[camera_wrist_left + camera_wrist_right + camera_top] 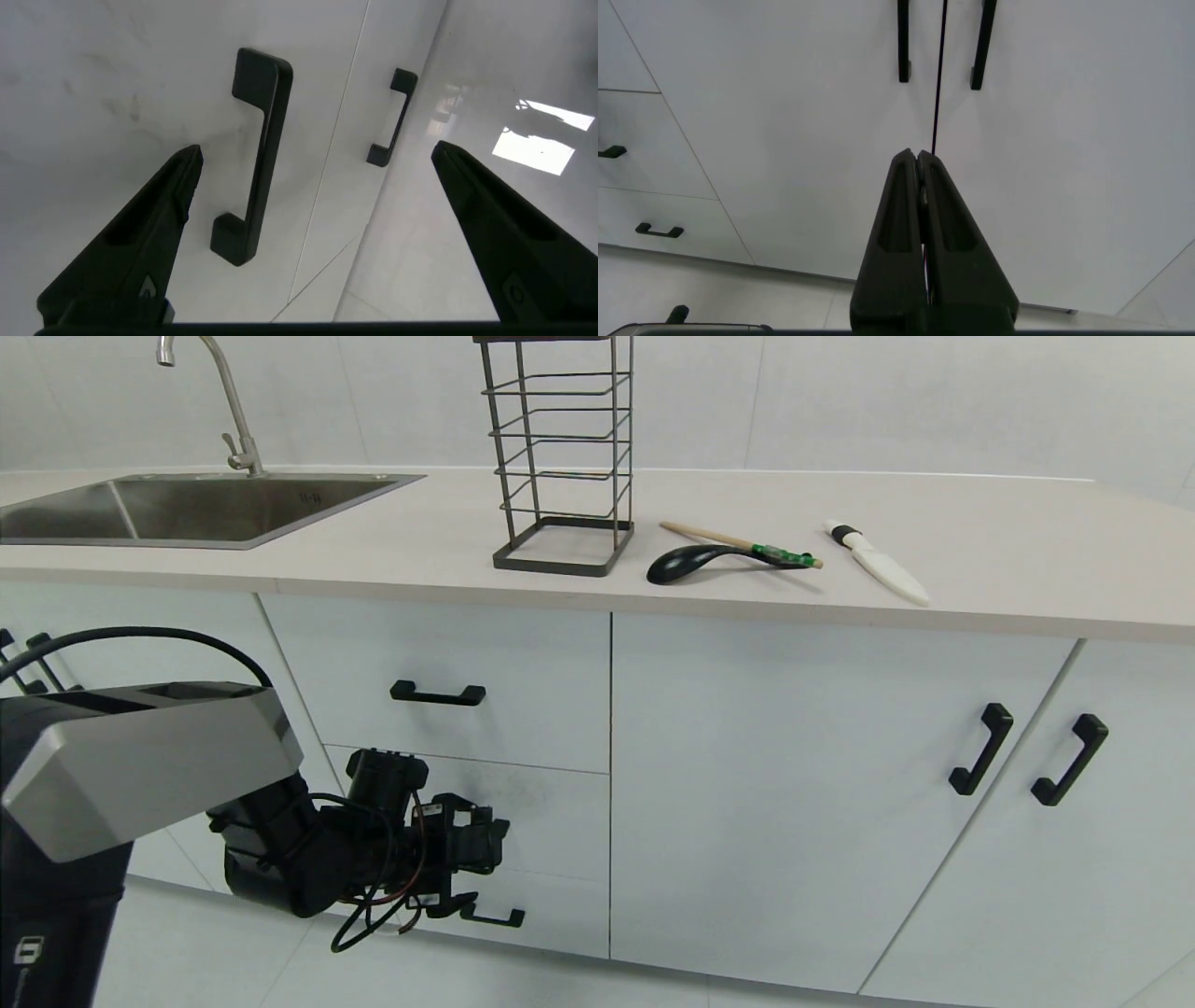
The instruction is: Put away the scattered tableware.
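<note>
Looks down from head over counter [980, 523] and cabinets [794, 784]; faces drawer handle [250, 159] closely from left wrist, shared door handles [903, 42] farther off from right wrist.

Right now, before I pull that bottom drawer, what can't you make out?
Head view: what the drawers hold; closed white drawer fronts hide it.
Head view: black wire rack, top cut off by the upper edge.
Head view: thin wooden stick by the black spoon, too small to identify.
Left wrist view: gap between open left end effector and black bar handle; depth unclear.
</note>
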`<state>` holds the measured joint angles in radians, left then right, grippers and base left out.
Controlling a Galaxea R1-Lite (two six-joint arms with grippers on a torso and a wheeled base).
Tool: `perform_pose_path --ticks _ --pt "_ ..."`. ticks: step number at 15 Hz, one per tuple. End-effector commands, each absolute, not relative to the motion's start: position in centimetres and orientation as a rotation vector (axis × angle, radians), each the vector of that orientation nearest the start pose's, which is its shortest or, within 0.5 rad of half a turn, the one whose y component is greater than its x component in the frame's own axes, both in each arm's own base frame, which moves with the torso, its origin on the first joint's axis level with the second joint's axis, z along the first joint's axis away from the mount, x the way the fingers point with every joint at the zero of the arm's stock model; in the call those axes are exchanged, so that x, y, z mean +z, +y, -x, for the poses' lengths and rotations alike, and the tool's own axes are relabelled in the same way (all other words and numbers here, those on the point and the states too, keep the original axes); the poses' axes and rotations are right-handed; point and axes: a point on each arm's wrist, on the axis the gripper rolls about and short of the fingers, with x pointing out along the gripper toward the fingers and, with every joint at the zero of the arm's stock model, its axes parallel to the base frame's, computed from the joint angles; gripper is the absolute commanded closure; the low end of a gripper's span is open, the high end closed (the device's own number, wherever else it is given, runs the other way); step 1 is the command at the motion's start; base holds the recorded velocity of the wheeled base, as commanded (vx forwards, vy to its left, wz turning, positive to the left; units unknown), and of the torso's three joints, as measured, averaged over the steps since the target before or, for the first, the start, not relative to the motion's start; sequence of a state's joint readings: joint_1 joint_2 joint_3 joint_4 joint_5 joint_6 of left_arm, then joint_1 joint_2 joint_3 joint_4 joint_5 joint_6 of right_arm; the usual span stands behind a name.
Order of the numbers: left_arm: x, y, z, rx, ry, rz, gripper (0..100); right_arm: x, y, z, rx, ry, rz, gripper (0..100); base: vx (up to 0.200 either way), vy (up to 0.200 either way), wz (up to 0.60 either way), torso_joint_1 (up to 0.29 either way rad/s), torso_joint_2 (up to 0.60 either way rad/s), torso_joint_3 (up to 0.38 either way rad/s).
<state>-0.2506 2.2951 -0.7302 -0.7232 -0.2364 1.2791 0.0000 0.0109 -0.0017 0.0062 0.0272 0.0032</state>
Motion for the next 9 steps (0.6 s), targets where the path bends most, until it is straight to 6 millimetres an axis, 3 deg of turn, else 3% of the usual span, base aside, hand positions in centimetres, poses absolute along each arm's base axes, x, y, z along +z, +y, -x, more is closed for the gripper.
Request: perform_pose_path --ticks 1,9 --pt "-3.1 -9.0 -33.2 -0.939 0.447 -1.177 0 7.6 0.1 2.2 0.028 0.017 -0.003 100 0.0 0.0 0.0 0.0 0.0 0.0" --pt "-5.7 -9.2 -33.6 -0.97 0.497 -1.177 0 7.6 0.1 2.2 0.028 0.017 -0.003 100 0.0 0.0 0.0 0.0 0.0 0.0"
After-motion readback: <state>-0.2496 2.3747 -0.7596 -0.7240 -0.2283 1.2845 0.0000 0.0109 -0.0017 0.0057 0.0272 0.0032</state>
